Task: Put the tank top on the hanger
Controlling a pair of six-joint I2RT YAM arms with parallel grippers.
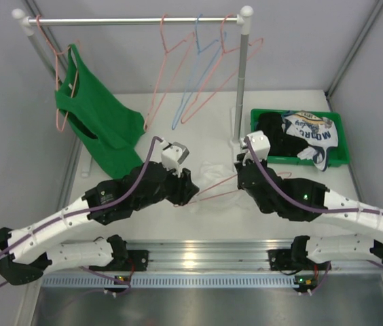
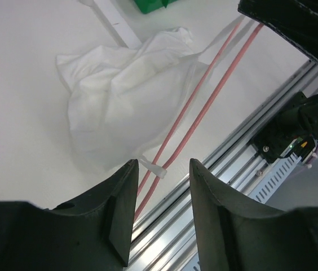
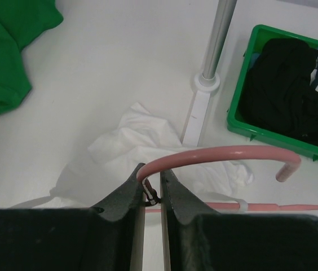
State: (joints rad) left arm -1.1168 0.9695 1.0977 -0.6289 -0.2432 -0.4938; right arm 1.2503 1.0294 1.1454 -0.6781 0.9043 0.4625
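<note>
Starting at the right claw (image 3: 152, 182), its jaws are seen pressed together on the hanger (image 3: 221, 152), which is gripped at the twisted neck just below the pink hook. The hook is curved out to the right of the fingers, and the hanger's wire is run above the table (image 2: 23, 113) towards the left arm. The left claw (image 2: 163, 166) is held open above the table, its two dark fingers (image 2: 119, 209) parted with nothing clasped between them. Seen between their tips are the two pink wires of the hanger and a narrow white strap laid across them. The tank top (image 2: 119, 107) is found crumpled in a loose heap on the table between the two arms, just beyond the claws, with the hanger held above it and its straps over the wire; how far the wire is threaded into the fabric cannot be told. Farther out, a white rack post (image 3: 215, 45) is stood behind the heap. A green bin (image 1: 293, 112) with dark and printed clothes is placed to the right, and a green tank top (image 1: 100, 122) is hung at the left end of the rail (image 1: 134, 21).
</note>
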